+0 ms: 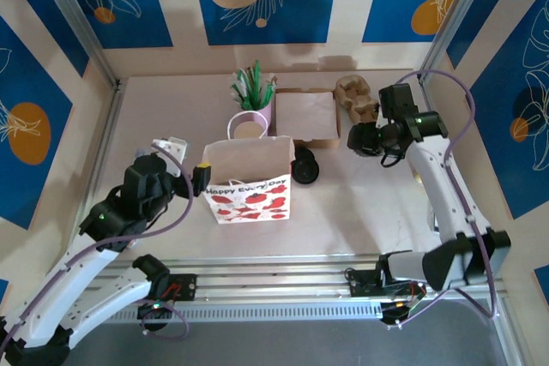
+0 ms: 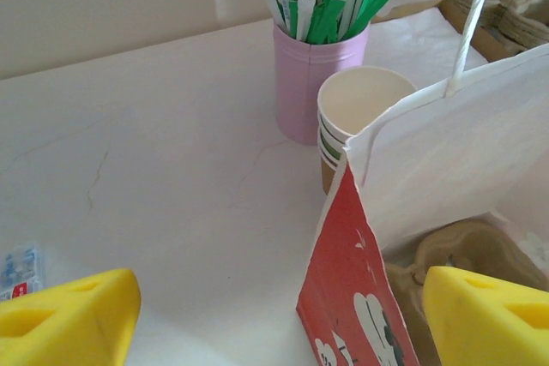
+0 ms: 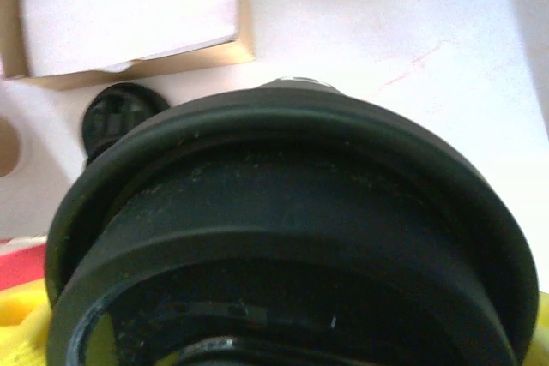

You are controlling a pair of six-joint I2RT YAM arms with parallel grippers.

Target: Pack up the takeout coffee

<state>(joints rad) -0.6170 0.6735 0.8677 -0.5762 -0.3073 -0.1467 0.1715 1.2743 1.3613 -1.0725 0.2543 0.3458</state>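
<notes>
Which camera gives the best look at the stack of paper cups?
The left wrist view: the paper cups stand close, open mouth and stacked rims plain, beside the pink holder and behind the bag. The top view shows them small, from above, a pale circle between holder and bag.

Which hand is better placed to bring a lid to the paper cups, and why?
Left, probably. The right hand is busy at a large black vessel. The left hand stands open and empty at the paper bag's edge.
</notes>
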